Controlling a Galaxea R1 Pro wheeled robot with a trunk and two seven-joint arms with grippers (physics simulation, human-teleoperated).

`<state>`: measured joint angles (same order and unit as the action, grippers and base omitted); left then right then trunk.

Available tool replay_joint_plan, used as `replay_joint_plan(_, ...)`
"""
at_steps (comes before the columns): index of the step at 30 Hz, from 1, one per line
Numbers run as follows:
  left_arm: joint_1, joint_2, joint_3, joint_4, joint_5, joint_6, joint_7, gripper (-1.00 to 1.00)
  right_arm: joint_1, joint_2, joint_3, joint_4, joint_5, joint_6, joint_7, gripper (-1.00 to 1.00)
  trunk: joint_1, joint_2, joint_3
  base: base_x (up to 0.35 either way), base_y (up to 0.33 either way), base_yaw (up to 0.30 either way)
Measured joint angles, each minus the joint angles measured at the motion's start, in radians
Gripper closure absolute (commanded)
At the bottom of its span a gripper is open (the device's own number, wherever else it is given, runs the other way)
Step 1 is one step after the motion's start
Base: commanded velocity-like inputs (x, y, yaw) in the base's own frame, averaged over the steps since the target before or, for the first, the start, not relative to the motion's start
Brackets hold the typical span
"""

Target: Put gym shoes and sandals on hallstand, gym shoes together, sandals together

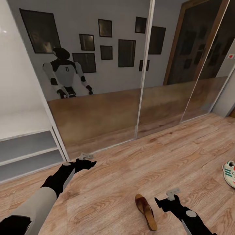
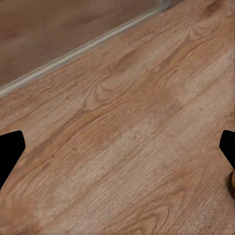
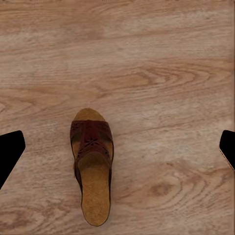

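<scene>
One brown sandal (image 1: 146, 210) with a tan footbed lies on the wood corridor floor (image 1: 130, 176), just left of my right gripper (image 1: 173, 193). In the right wrist view the sandal (image 3: 92, 166) lies flat below the open right gripper (image 3: 117, 152), whose dark fingertips (image 3: 10, 152) stand wide apart with nothing between them. A white gym shoe (image 1: 229, 173) with green stripes lies at the far right edge. My left gripper (image 1: 86, 156) hovers over bare floor near the mirror door track, open and holding nothing (image 2: 117, 152). The pale-grey hallstand (image 1: 26, 143) stands at the left.
A mirrored sliding-door wardrobe (image 1: 140, 81) fills the wall ahead, with the robot's reflection (image 1: 65, 73) in it. Its floor track (image 2: 73, 54) runs just beyond the left gripper. Open wood floor stretches between the hallstand and the shoes.
</scene>
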<state>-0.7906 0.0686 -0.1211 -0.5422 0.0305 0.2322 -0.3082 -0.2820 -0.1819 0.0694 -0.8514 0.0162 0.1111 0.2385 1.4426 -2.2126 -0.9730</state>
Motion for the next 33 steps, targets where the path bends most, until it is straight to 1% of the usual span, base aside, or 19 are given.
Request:
replay_joint_plan(15,0.007,0.002,-0.001,-0.001,0.0,-0.002,0.0,-1.0,0.0,0.006,0.006,-0.004,-0.002,0.0,-0.002,-1.0,0.0,0.0,0.0,0.023,-0.007,0.0)
replay_joint_plan(21,0.009,0.001,-0.002,-0.001,0.0,-0.004,0.001,-1.0,0.0,0.006,0.004,-0.012,-0.002,0.001,-0.004,-1.0,0.0,0.0,0.0,0.036,-0.158,0.0)
replay_joint_plan(28,0.007,0.001,-0.001,-0.002,0.0,-0.004,0.0,-1.0,0.0,0.006,0.002,-0.034,-0.002,0.001,-0.004,-1.0,0.0,0.0,0.0,0.002,-0.032,0.0)
replay_joint_plan(33,0.007,0.001,0.001,-0.002,0.0,-0.003,0.002,-1.0,0.0,0.006,0.002,-0.035,-0.002,0.001,-0.004,-1.0,0.0,0.0,0.0,0.0,-0.001,0.184)
